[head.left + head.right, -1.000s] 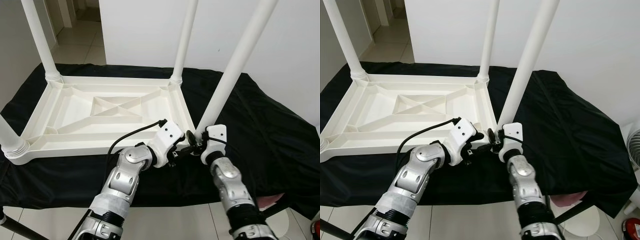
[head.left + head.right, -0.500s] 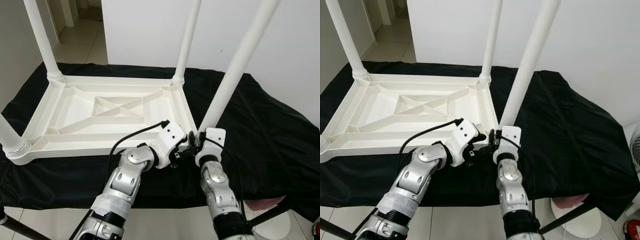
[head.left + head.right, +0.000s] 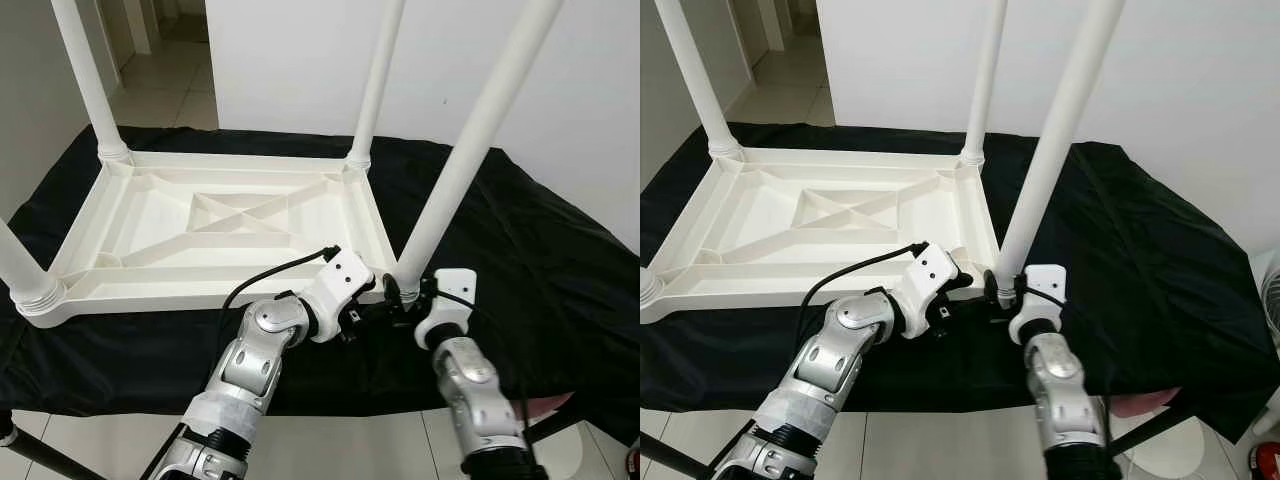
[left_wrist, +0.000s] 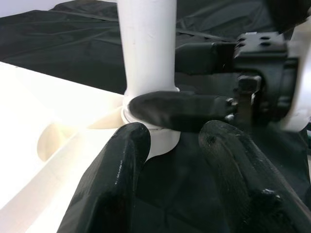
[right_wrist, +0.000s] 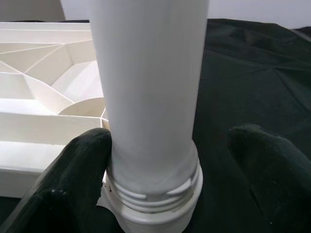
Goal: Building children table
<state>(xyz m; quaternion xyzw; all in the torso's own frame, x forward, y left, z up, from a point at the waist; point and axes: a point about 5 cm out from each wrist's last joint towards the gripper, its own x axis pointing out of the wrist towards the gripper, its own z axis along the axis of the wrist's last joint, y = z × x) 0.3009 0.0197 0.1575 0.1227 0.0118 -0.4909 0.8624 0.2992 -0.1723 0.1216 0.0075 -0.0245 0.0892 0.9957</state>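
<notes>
The white table (image 3: pixel 215 225) lies upside down on a surface covered with a black cloth (image 3: pixel 530 260). Its legs point up. The near leg (image 3: pixel 470 150) stands at the table's front right corner, and it leans a little to the right as it goes up.

Both claws are down at the bottom of this leg. The right claw (image 5: pixel 170 170) is nearer. Its two fingers (image 5: pixel 73 179) are spread on either side of the leg, just above the threads where the leg screws into the corner. One finger seems to touch the leg and the other stands a little off, so the claw is open, not squeezing. It is hard to be sure from this close.

The left claw (image 4: pixel 175 160) comes in from the table side. Its fingers are spread too and hold nothing. The leg's base sits just past its tips.

The leg runs straight up from between the right claw's fingers. To turn it tight, that claw would need to close around it first.
</notes>
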